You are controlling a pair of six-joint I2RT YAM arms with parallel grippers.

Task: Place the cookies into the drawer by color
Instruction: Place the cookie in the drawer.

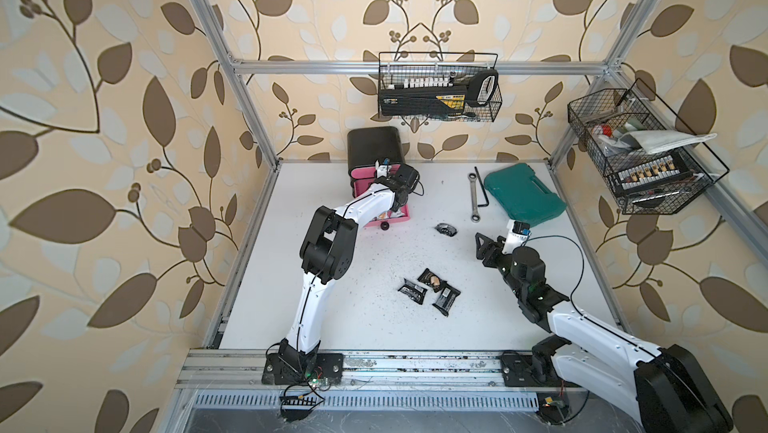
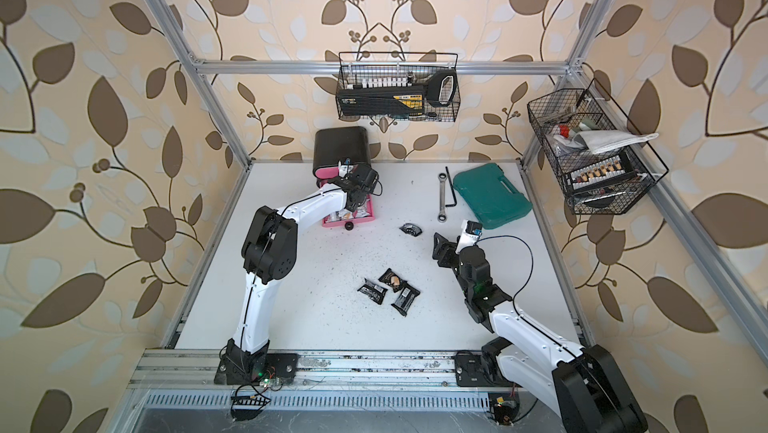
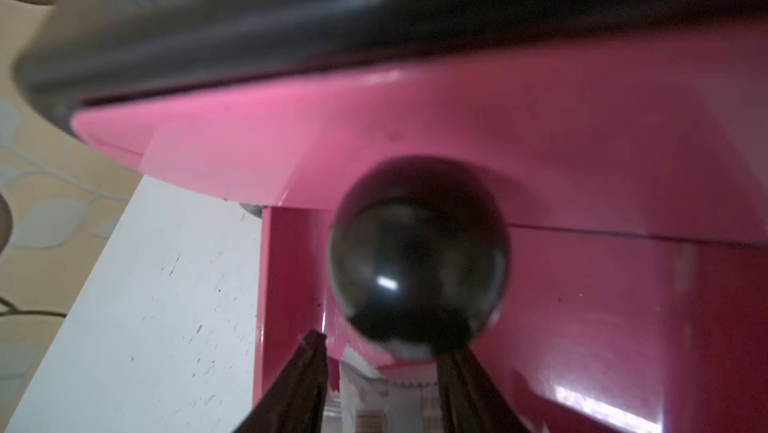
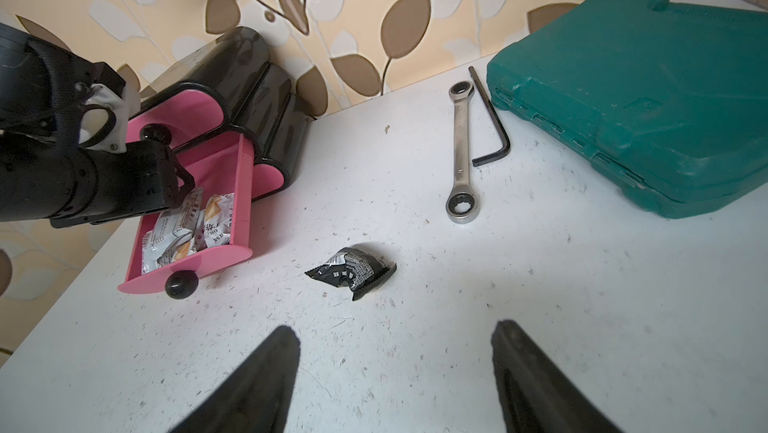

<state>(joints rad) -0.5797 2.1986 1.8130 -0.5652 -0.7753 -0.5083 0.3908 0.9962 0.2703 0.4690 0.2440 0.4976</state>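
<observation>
Three black cookies (image 1: pixel 430 290) lie on the table (image 1: pixel 353 318), well in front of the drawer (image 1: pixel 374 146). The right tool (image 4: pixel 395 328) hovers spread and empty. A lone black cookie (image 4: pixel 351 273) lies between it and the drawer. The drawer's pulled-out middle tray (image 4: pixel 243 185) holds white cookies (image 4: pixel 195 223). The left tool (image 3: pixel 382 343), fingers parted, sits at the top knob (image 3: pixel 417 260).

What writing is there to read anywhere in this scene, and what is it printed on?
"DR": on a white packet in the open pink drawer; the letters after it are too crumpled to read.
Black packet: white print, too small to read.
Black box in the wire basket: yellow label, blurred.
</observation>
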